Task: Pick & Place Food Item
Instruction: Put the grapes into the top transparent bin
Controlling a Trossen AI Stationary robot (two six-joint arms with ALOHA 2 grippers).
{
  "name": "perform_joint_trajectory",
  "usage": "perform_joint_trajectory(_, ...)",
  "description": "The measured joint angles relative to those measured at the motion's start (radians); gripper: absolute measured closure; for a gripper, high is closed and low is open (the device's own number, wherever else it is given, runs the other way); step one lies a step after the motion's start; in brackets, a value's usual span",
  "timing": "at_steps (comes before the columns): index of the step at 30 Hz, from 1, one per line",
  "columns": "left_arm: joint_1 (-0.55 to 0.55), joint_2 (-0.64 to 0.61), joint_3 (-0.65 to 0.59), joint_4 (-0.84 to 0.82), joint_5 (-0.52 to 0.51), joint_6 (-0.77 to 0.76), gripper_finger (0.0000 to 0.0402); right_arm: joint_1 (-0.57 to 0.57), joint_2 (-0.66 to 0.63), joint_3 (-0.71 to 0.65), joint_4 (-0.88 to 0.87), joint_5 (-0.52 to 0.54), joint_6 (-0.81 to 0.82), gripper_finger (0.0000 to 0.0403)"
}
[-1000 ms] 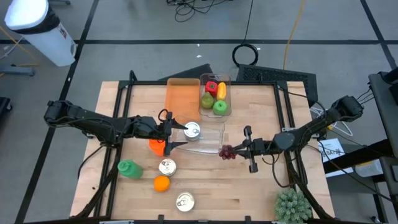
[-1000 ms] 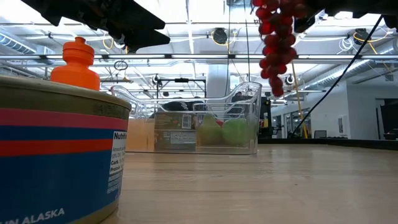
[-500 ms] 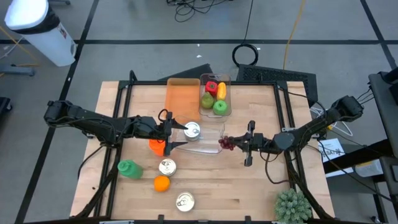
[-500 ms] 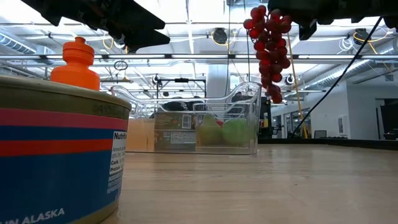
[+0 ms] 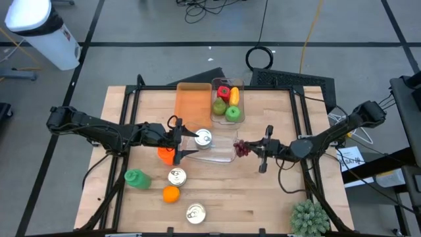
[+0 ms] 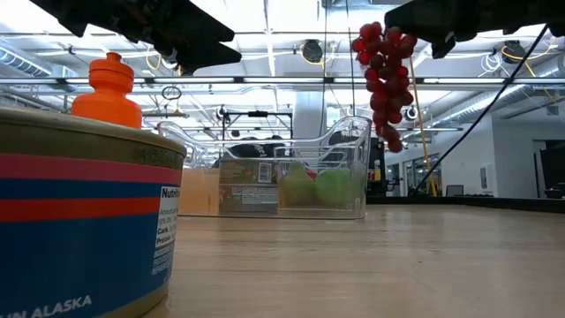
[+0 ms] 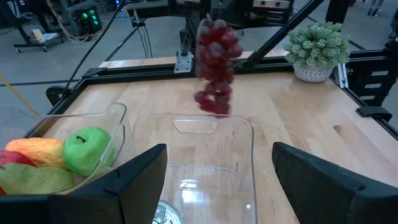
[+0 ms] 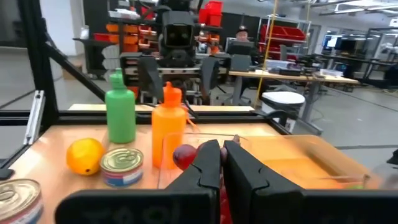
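Observation:
A bunch of dark red grapes hangs from my right gripper, just off the right end of a clear container with a silver can in it. The low view shows the grapes dangling well above the table, and the left wrist view shows the grapes beyond the container. My right gripper is shut. My left gripper waits open at the container's left end, its fingers spread wide, with the silver can close by. My right gripper pinches the grape bunch at its top between its two shut fingers. The fingers come in level from the table's right side. The bunch hangs straight down below them, lifted clear of the table and the container.
A second clear container holds a green apple and other fruit beside an orange tray. An orange bottle, a green bottle, an orange and two cans stand near-left. A plant sits near-right.
My right gripper has carried the grapes a short way toward the table's far edge and toward the clear container's right end, staying shut. The bunch has swung a little as it went.

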Motion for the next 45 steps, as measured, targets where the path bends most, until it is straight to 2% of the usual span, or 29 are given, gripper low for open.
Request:
perform_joint_trajectory(5,0.000,0.000,0.000,0.000,0.000,0.000,0.0100,-0.003,-0.109,-0.027,-0.064,0.010,-0.009,0.0401)
perform_joint_trajectory(12,0.000,0.000,0.000,0.000,0.000,0.000,0.0100,-0.026,-0.229,-0.120,-0.063,0.025,0.041,0.0401)
perform_joint_trajectory(17,0.000,0.000,0.000,0.000,0.000,0.000,0.0100,-0.063,-0.245,-0.179,0.016,0.025,0.102,0.0401)
perform_joint_trajectory(23,0.000,0.000,0.000,0.000,0.000,0.000,0.0101,-0.142,-0.245,-0.182,0.043,0.010,0.107,0.0401)
perform_joint_trajectory(34,0.000,0.000,0.000,0.000,0.000,0.000,0.0100,-0.406,-0.117,-0.176,0.168,-0.236,0.186,0.0401)
perform_joint_trajectory(45,0.000,0.000,0.000,0.000,0.000,0.000,0.0100,-0.675,0.013,-0.054,0.170,-0.529,0.237,0.0401)
